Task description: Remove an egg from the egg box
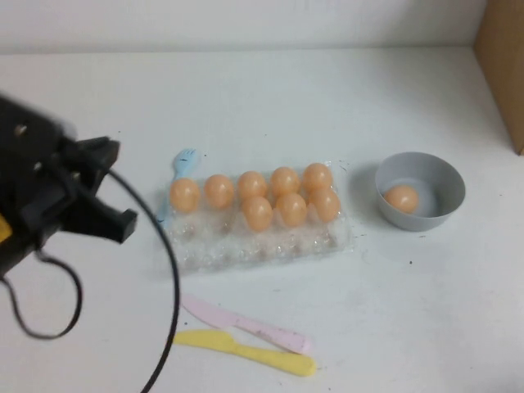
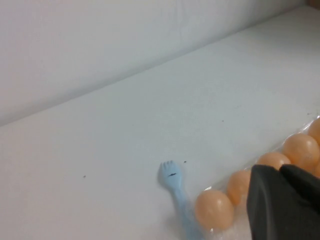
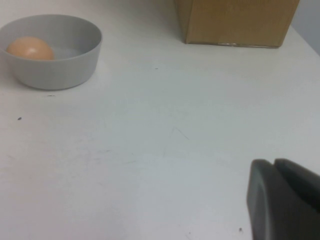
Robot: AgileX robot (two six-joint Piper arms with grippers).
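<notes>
The clear plastic egg box (image 1: 270, 241) lies mid-table with several peach-orange eggs (image 1: 257, 212) in its far cups; its near row of cups holds none. One more egg (image 1: 401, 198) rests in the grey bowl (image 1: 422, 160), which also shows in the right wrist view as the bowl (image 3: 65, 60) with its egg (image 3: 30, 48). My left gripper (image 1: 123, 223) hovers left of the box, shut and holding nothing. The left wrist view shows that gripper (image 2: 280, 172) well above the box's left-end eggs (image 2: 214, 209). My right gripper (image 3: 274, 162) is shut over bare table, out of the high view.
A blue spork (image 1: 182, 162) lies at the box's far left corner. A pink knife (image 1: 246, 325) and a yellow knife (image 1: 246, 350) lie in front of the box. A cardboard box (image 1: 503, 65) stands at the far right. A black cable (image 1: 168, 270) hangs from the left arm.
</notes>
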